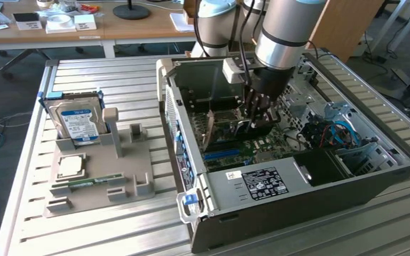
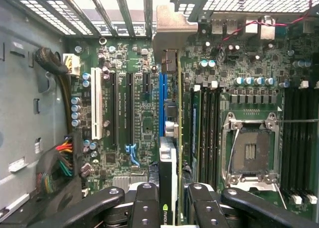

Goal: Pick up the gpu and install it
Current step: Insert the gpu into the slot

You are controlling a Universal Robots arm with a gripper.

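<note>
Exterior view: a computer case (image 1: 276, 218) lies on its side, open upward, on a slotted metal table (image 1: 105, 80). The arm (image 1: 287, 32) reaches straight down into it, with the gripper (image 1: 257, 121) low over the motherboard (image 1: 251, 143). Wrist view looks along the fingers (image 2: 147, 208), which stand narrow, one on each face of the gpu (image 2: 169, 163), clamping it between them. The gpu stands on edge, perpendicular to the motherboard, and runs from the gripper toward the rear wall of the case. There its grey metal end bracket (image 2: 172, 26) meets the row of rear slot openings. Its lower edge is above the blue slot (image 2: 162, 101); it is not seated in that slot. On one side of the card are black expansion slots and a white slot (image 2: 94, 108); on the other are memory slots and, further off, the CPU socket (image 2: 249, 155). On the table at the exterior view's left, well apart from the case, a grey holder (image 1: 98, 157) carries an upright hard drive (image 1: 80, 121) with a blue label, a processor chip (image 1: 71, 166) lying flat and a green memory stick (image 1: 89, 183).
</note>
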